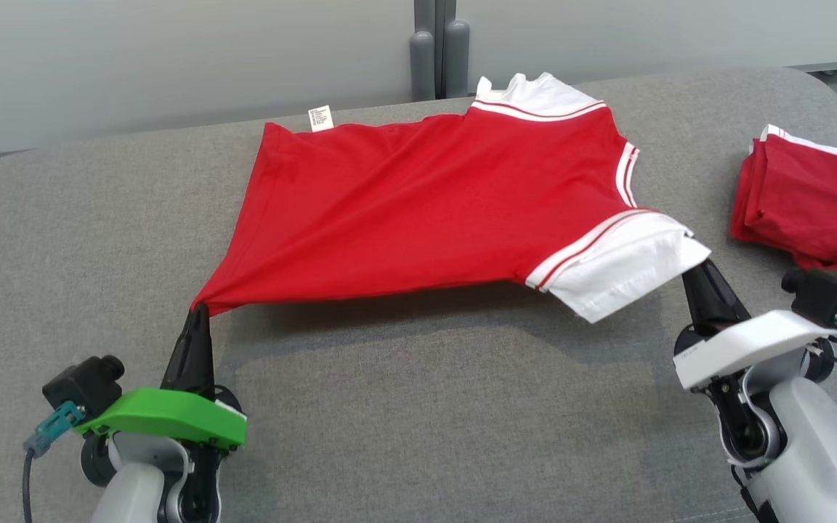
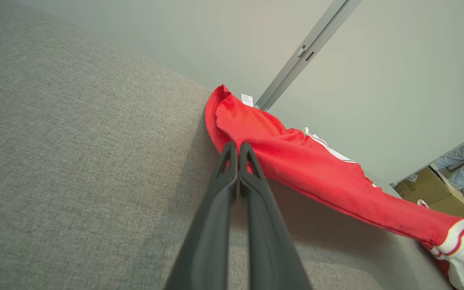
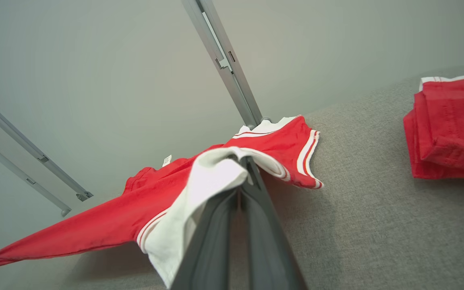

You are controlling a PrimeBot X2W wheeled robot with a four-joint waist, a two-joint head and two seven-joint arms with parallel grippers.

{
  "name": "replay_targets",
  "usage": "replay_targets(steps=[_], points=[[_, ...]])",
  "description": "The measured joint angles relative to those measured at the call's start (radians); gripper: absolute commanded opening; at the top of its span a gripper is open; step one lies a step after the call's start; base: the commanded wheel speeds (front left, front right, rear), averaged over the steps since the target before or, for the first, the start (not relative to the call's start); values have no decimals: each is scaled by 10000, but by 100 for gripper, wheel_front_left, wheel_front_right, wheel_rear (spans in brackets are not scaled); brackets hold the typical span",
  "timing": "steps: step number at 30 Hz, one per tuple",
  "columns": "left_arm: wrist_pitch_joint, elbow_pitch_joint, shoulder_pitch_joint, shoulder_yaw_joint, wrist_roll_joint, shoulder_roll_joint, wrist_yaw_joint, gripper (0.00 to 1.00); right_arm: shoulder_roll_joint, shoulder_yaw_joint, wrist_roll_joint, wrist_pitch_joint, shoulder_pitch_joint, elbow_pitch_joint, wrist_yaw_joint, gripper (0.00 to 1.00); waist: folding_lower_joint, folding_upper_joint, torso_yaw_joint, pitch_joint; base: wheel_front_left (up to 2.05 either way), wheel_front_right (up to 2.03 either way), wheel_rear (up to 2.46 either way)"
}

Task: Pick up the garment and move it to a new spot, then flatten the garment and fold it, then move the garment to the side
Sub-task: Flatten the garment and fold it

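Observation:
The garment (image 1: 433, 196) is a red T-shirt with white sleeves and white-and-red trim, stretched out over the grey padded table (image 1: 404, 407). Its near edge hangs lifted between my two grippers while the far edge rests on the surface. My left gripper (image 1: 199, 309) is shut on the red hem corner at the lower left (image 2: 236, 147). My right gripper (image 1: 694, 265) is shut on the white sleeve (image 3: 212, 181) at the right, its fingertips hidden under the cloth. A small white label (image 1: 320, 118) sticks up at the far hem.
A second red garment (image 1: 811, 203), folded, lies at the table's right edge (image 3: 449, 129). Behind the table stand a pale wall and a grey post (image 1: 437, 47). A cardboard box (image 2: 433, 193) and a person's legs (image 2: 463, 161) appear far off in the left wrist view.

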Motion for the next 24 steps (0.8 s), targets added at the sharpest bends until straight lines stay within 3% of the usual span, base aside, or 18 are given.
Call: replay_targets(steps=[13, 24], points=[[-167, -834, 1776, 410, 63, 44, -174, 0, -460, 894, -6, 121, 2525, -867, 23, 0, 0, 0, -28, -410, 0, 0, 0], [-171, -1557, 3249, 270, 270, 50, -184, 0, -924, 564, 176, 226, 3818, -1551, 33, 0, 0, 0, -31, -635, 0, 0, 0]])
